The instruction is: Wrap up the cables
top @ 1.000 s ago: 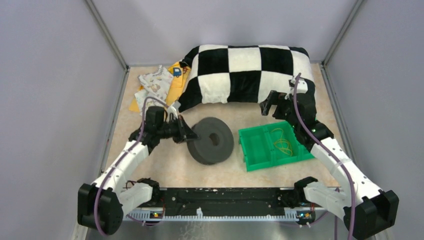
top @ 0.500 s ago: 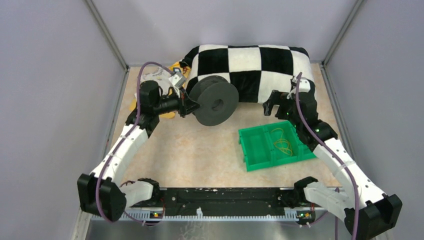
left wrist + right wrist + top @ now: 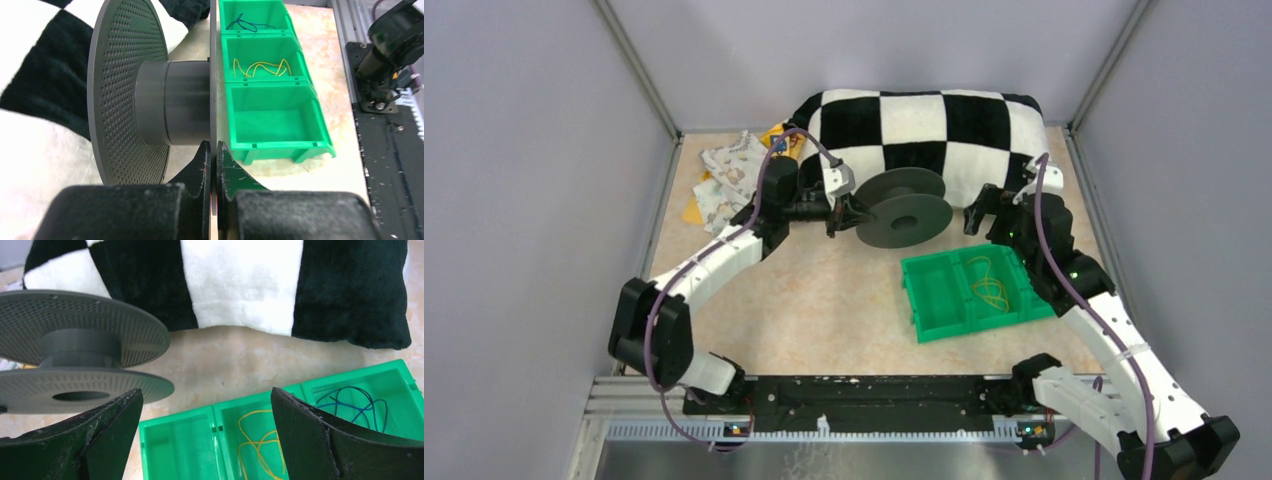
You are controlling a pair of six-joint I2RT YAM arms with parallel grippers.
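Thin dark-blue wire (image 3: pixel 352 404), a loose tangle, lies in the end compartment of the green plastic three-compartment tray (image 3: pixel 220 409). It is not on the spool. Looped yellow wire (image 3: pixel 257 440) sits in the middle compartment and the third is empty. In the top view the right arm covers the blue-wire compartment.

The dark grey two-flanged plastic spool (image 3: pixel 172 102) has a bare hub with no turns on it. The left gripper (image 3: pixel 213 150) holds it on edge, jaws pinched on the rim of the near flange. The spool sits just beside the tray and in front of the black-and-white checkered plush pillow (image 3: pixel 924 120).

The right gripper (image 3: pixel 205 392) hangs over the tray with its jaws wide apart, holding nothing. The blue wire is off to the side by its right finger, partly hidden behind it, not touching and not between the jaws.

Step, as a judgement: spool is presented, wire pickup not yet done, wrapping not started. The next move calls for the right gripper to shift toward the end compartment, drop in and pinch a strand. That needs a fine close, since the wire is thread-thin and easy to miss against the tray floor. Then carry it to the hub while the left gripper keeps the spool steady.
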